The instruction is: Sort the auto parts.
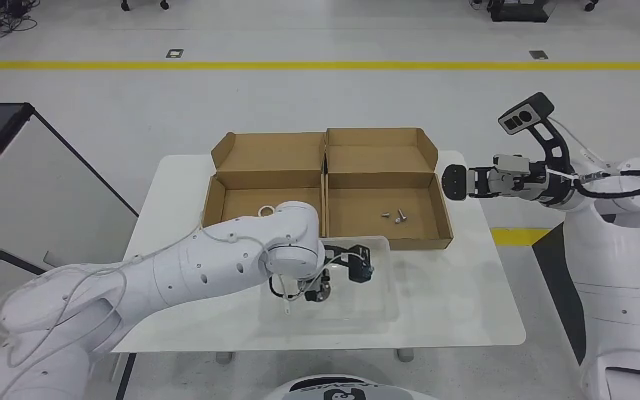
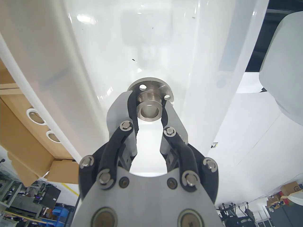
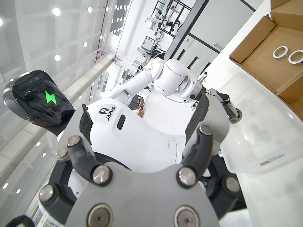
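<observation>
My left gripper point(image 2: 149, 102) is shut on a metal flanged bushing point(image 2: 148, 111), gripping its hub with the flange pointing away. It hangs above the floor of a clear plastic bin point(image 2: 165, 36). From above, the left gripper point(image 1: 315, 285) is over the bin point(image 1: 375, 305) at the table's front. My right gripper point(image 3: 144, 116) stands open with nothing in it, held in the air at the table's right edge point(image 1: 455, 182). The right wrist view also shows the left gripper point(image 3: 233, 113) over the bin point(image 3: 260, 138).
Two open cardboard boxes stand side by side behind the bin. The left box point(image 1: 232, 205) holds white rings point(image 3: 280, 52) point(image 2: 35, 116). The right box point(image 1: 420, 215) holds three small bolts point(image 1: 395, 214). Bare white table point(image 1: 460, 290) lies to the right of the bin.
</observation>
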